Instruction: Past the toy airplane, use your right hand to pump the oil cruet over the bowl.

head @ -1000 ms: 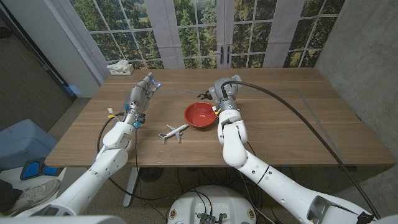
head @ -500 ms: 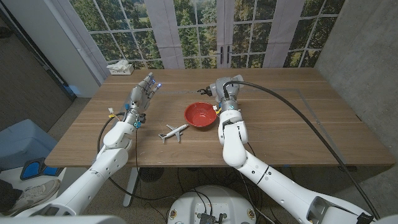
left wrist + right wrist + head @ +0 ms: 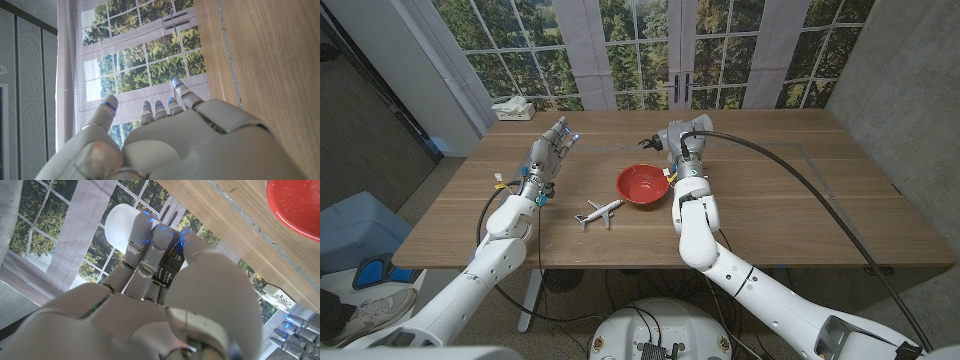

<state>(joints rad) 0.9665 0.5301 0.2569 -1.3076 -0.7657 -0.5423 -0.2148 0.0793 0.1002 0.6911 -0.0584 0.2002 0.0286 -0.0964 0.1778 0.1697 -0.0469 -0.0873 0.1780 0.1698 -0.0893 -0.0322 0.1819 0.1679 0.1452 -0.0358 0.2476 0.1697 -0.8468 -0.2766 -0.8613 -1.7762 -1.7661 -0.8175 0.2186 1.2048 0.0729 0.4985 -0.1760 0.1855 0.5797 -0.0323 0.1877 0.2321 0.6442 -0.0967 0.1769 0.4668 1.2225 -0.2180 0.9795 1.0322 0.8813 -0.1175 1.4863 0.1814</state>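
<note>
— Where is the oil cruet?
— The white, dark-labelled oil cruet (image 3: 167, 262) sits in the right hand (image 3: 672, 141), fingers (image 3: 150, 240) clamped round it, just behind the round red bowl (image 3: 642, 184) on the wooden counter (image 3: 790, 190).
— And the left hand (image 3: 548, 148)?
— Fingers apart, holding nothing, left of the small white toy airplane (image 3: 598, 212).

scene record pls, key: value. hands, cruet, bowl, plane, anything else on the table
right hand: raised behind the bowl, fingers curled around the oil cruet
oil cruet: held in the right hand; white rounded body and a dark label show between the fingers
bowl: red, at table middle, looks empty
toy airplane: white, lying on the table by the bowl, toward the robot's left
left hand: holds nothing, fingers extended and apart
white box: far left corner of the table
pump state: cannot tell
</note>
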